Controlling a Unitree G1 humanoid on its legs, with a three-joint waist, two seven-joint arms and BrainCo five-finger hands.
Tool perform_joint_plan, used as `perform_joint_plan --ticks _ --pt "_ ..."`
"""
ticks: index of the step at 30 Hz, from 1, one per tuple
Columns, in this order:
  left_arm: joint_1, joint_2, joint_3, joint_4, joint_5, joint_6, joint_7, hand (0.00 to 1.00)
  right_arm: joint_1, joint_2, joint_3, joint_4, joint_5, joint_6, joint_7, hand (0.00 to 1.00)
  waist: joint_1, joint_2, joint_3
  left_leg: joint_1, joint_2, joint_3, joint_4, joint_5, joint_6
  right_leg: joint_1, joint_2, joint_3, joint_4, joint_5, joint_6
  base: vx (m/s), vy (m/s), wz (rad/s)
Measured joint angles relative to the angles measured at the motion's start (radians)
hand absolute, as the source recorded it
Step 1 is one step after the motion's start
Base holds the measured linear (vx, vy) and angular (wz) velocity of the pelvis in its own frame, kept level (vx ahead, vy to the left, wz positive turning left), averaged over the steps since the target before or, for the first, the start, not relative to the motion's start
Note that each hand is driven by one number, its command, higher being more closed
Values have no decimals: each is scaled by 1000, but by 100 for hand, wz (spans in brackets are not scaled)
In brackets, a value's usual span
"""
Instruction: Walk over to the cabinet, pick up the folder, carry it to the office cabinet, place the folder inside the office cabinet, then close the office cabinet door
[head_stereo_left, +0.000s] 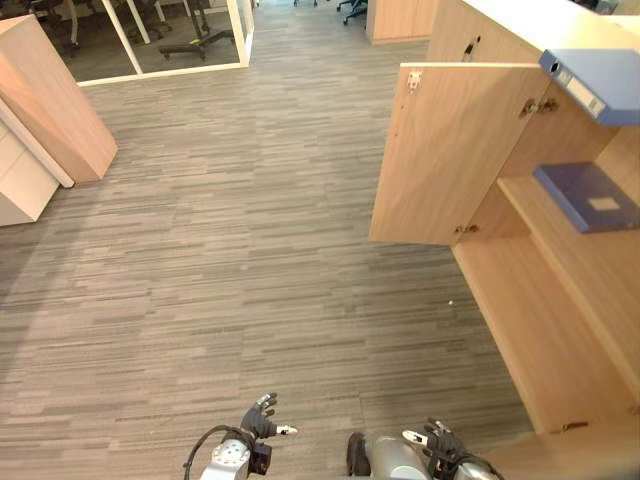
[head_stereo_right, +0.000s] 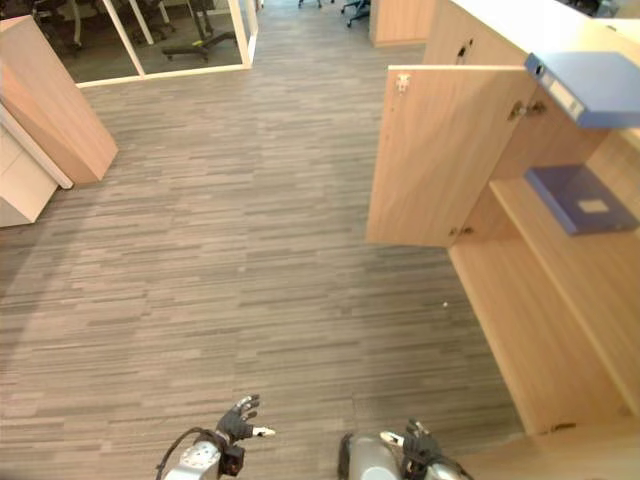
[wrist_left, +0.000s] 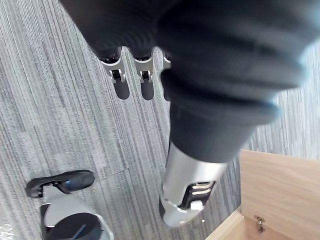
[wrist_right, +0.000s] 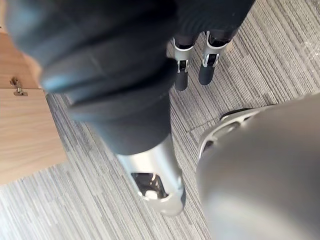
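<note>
- Left eye view: light wooden office cabinet (head_stereo_left: 560, 340) on my right, its flat wooden door (head_stereo_left: 440, 150) swung wide towards the grey striped carpet floor (head_stereo_left: 220, 260). One flat blue folder (head_stereo_left: 588, 195) lies on the inner wooden shelf (head_stereo_left: 560, 250), which I judge to be the task's item, already put away. A second blue binder (head_stereo_left: 600, 85) rests on the cabinet top, overhanging its edge.
- Right eye view: my left hand (head_stereo_right: 238, 420) and right hand (head_stereo_right: 415, 445) hang low, well apart from the door, presumably because nothing needs carrying.
- Left wrist view: left fingers (wrist_left: 121, 86) straight and relaxed, nothing between them, carpet beyond.
- Right wrist view: right fingers (wrist_right: 181, 75) likewise straight, empty.
- Outstanding, by my estimate: the door is not yet closed, so a hand must reach its free edge.
</note>
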Motion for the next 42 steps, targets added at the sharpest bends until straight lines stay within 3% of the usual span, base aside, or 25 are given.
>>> perform_joint_plan --ticks 1,2,4,6,9,10,11,12,13,14,16,18,21,23,24,26,27,28,30,31,34,36,37,38,42 --pt "12 2 19 0 0 2 0 0 10 -2 1 4 6 0 -3 0 2 -1 1 -58 65 -17 168 20 71 45 24 -4 -38 0 -22 381 -375 -6" --pt "18 2 29 0 0 3 0 0 18 -3 1 6 6 0 -4 0 4 -5 4 -99 104 -20 284 7 106 73 39 -2 -57 2 -36 321 -228 -14" --pt "42 5 46 -2 0 9 3 0 43 -5 0 37 7 2 -7 0 12 -17 6 -183 160 -11 523 -66 131 166 63 11 -110 -5 -65 253 -108 -18" --pt "44 7 53 -27 -3 11 4 0 63 -8 -5 49 8 4 -14 0 16 -19 3 -268 137 -7 545 -127 131 213 69 24 -146 -12 -75 252 -50 -12" --pt "40 13 69 -40 -9 11 12 0 55 1 -39 67 6 13 -15 0 27 -32 11 -380 -4 -16 375 -205 93 247 41 79 -154 -11 -75 214 58 -38" --pt "31 20 68 -41 -9 9 21 0 51 8 -39 64 6 13 -15 0 31 -51 20 -419 -115 -61 247 -216 88 262 6 111 -158 -23 -65 186 193 -55" --pt "25 20 70 -44 -10 7 27 0 47 8 -42 68 6 13 -14 0 35 -57 21 -446 -221 -107 68 -199 62 261 -24 146 -158 -35 -58 181 222 -62" --pt "27 20 70 -44 -10 7 28 0 45 8 -42 68 7 13 -13 0 38 -55 21 -445 -255 -123 -18 -185 44 260 -29 163 -160 -40 -51 158 221 -95" --pt "41 20 71 -42 -11 3 33 0 45 6 -42 62 9 9 -12 0 46 -44 21 -444 -307 -171 -225 -125 31 265 -25 218 -157 -67 -46 201 234 -125" --pt "50 25 86 -34 -18 1 34 0 50 9 -51 62 10 7 -12 0 55 -44 20 -424 -325 -228 -279 -14 27 276 -18 284 -154 -84 -38 226 233 -142" --pt "45 31 106 -29 -29 1 36 0 50 26 -82 61 13 1 -12 0 62 -55 15 -413 -335 -232 -250 28 37 278 -27 363 -162 -97 -21 265 219 -133" --pt "38 37 114 -13 -30 1 36 0 55 47 -117 55 14 1 -12 0 49 -69 17 -430 -335 -210 -174 -12 96 277 -41 409 -151 -98 -2 230 202 -91" --pt "38 35 127 -1 -31 0 34 0 94 58 -120 24 13 1 -11 0 48 -88 -11 -384 -352 -107 -158 -94 109 228 -81 487 -52 -106 23 255 225 -89" --pt "54 33 135 -1 -31 1 34 0 96 60 -139 25 12 2 -7 0 50 -87 -33 -348 -361 -42 -159 -136 114 163 -99 508 95 -106 103 259 223 -95" --pt "68 35 134 -1 -31 2 34 0 97 71 -179 25 13 1 2 0 43 -91 -43 -294 -374 10 -162 -167 113 90 -119 481 283 -78 164 273 209 -72" --pt "68 35 122 -1 -31 2 34 0 97 76 -192 24 12 1 8 0 40 -98 -45 -224 -395 40 -177 -185 117 50 -170 397 410 -20 212 329 159 -52" --pt "68 36 96 -1 -31 3 34 0 103 72 -193 23 11 2 8 0 27 -91 -48 -150 -409 48 -215 -190 118 29 -228 288 519 71 182 394 60 -30" --pt "67 38 83 -1 -31 3 34 0 102 72 -196 22 9 2 8 0 16 -86 -49 -125 -408 49 -233 -190 118 16 -242 255 562 71 172 268 13 -18" --pt "59 43 78 -1 -30 3 34 0 97 71 -197 16 8 1 8 0 11 -81 -45 -64 -399 65 -282 -186 111 -33 -251 193 641 25 122 289 -46 -37" --pt "56 47 77 0 -25 5 33 0 89 69 -194 -6 7 1 8 0 12 -68 -31 6 -371 105 -326 -177 95 -79 -234 118 638 -53 64 373 -89 -73" --pt "55 49 78 4 -3 9 33 0 86 65 -177 -38 7 0 8 0 8 -56 -21 76 -319 181 -358 -168 80 -161 -211 -21 429 -88 47 297 -139 -70" --pt "54 48 79 22 1 9 31 0 90 61 -158 -44 7 0 7 0 5 -62 -20 134 -337 226 -416 -147 40 -173 -216 -91 169 12 43 341 -208 -65" --pt "51 26 82 42 2 12 30 0 78 46 -151 -37 9 -1 7 0 2 -42 -3 172 -334 250 -440 -148 1 -169 -193 -105 129 93 -26 421 -261 -74" --pt "48 12 81 58 6 14 23 0 59 28 -138 -35 3 0 7 0 -2 -11 1 163 -307 279 -437 -146 -3 -171 -146 -103 101 88 -38 402 -260 -76" --pt "20 18 85 50 19 12 22 0 35 17 -138 -1 -14 5 8 0 -3 -1 22 173 -318 302 -485 -132 -20 -142 -56 -74 79 71 -28 130 -108 -52"
